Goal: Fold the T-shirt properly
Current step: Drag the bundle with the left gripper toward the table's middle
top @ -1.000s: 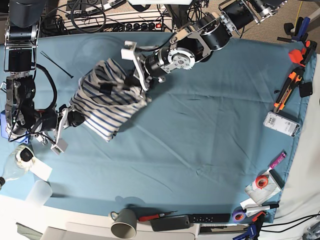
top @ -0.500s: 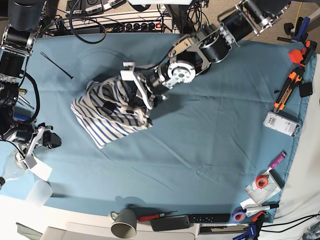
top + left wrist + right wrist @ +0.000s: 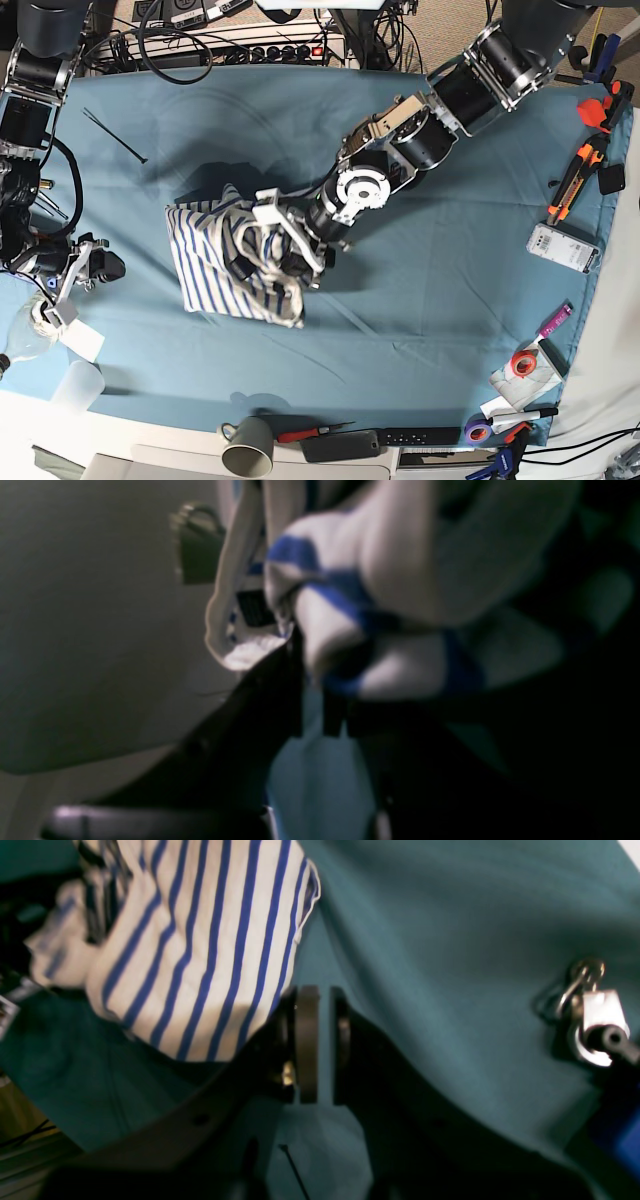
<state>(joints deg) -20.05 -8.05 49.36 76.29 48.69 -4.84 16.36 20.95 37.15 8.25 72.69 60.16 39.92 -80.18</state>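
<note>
The T-shirt (image 3: 225, 270), white with blue stripes, lies bunched in a heap on the teal cloth (image 3: 420, 300) left of centre. My left gripper (image 3: 287, 252) reaches in from the upper right and sits on the heap's right side. In the blurred left wrist view its jaws (image 3: 314, 690) are shut on a fold of the T-shirt (image 3: 400, 570). My right gripper (image 3: 100, 268) hovers near the table's left edge, apart from the shirt. In the right wrist view the right gripper (image 3: 320, 995) is shut with nothing between its pads, and the T-shirt (image 3: 200, 950) lies just beyond them.
A grey mug (image 3: 248, 445), a clear cup (image 3: 78, 385) and a black remote (image 3: 380, 442) line the front edge. Tools (image 3: 580, 170), a boxed item (image 3: 563, 247) and tape rolls (image 3: 522, 362) crowd the right edge. A black zip tie (image 3: 115, 130) lies back left.
The left arm has dragged the T-shirt down toward the table's front and the heap has turned. The right gripper has drawn back from the shirt's left edge to the table's left side.
</note>
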